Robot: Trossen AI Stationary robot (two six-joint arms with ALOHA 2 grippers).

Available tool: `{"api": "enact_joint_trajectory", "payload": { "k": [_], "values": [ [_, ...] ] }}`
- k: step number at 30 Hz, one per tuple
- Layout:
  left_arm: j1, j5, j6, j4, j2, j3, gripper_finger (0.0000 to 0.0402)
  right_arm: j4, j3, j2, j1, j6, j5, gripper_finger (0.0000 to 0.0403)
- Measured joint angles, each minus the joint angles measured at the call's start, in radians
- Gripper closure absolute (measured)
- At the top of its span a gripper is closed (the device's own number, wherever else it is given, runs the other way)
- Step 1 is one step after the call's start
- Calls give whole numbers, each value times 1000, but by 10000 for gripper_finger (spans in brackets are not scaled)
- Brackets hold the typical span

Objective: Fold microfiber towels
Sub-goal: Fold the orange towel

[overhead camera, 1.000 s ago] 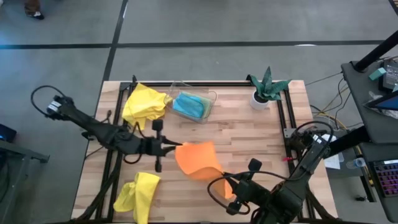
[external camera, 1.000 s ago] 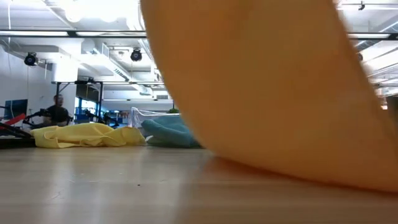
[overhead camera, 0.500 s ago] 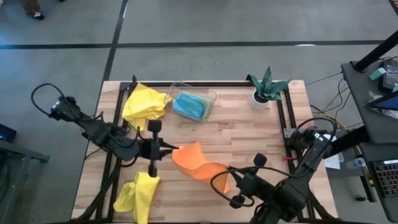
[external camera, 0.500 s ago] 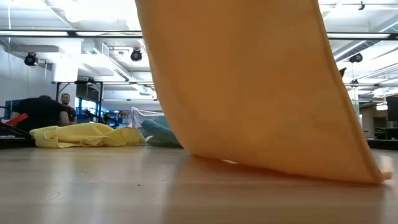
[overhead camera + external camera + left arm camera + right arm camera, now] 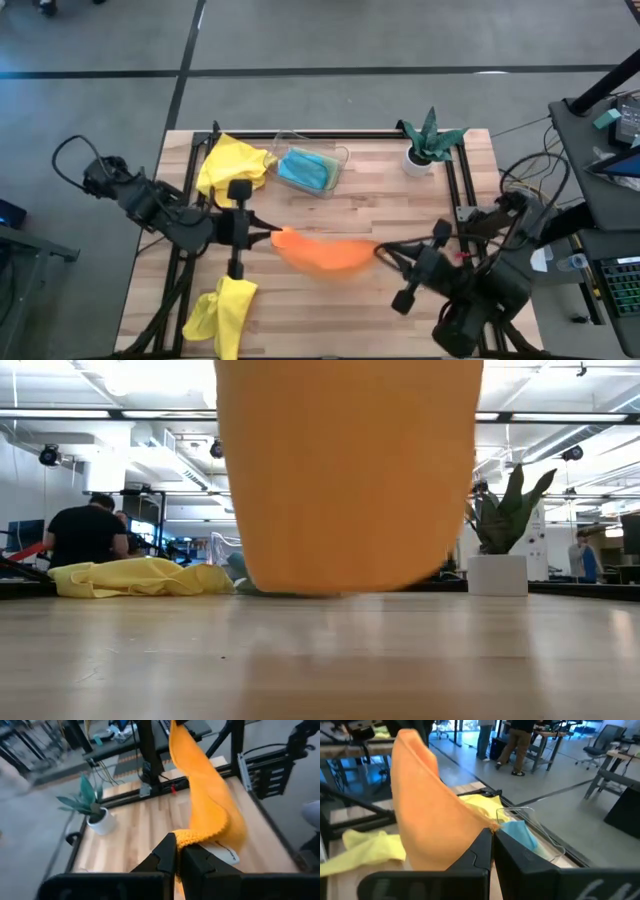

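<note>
I have the orange towel hung over mid-table between both arms; left gripper clamped on its left corner, right gripper clamped on the right one; cloth light, limp, sags in the middle (belly off the wood); best held by corners, kept taut.

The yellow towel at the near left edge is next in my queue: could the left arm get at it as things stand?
Probably not yet: the left gripper is shut on the orange towel, stretched to the right gripper. The yellow towel lies uncovered nearby.
</note>
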Motion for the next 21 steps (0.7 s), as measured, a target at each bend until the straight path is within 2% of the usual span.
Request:
{"api": "enact_joint_trajectory", "payload": {
  "k": [3, 6, 15, 21],
  "values": [
    [0, 28, -59, -70, -1, 29, 401, 0, 0, -9, 0, 14, -8, 394],
    [0, 55, -125, -137, -1, 44, 401, 1, 0, 1, 0, 18, -66, 394],
    [-6, 351, -336, -262, 31, 34, 401, 18, 0, 75, 11, 88, -212, 394],
    [-46, 479, -407, -260, 57, 51, 401, 156, 0, 80, 56, 55, -248, 394]
  ]
}}
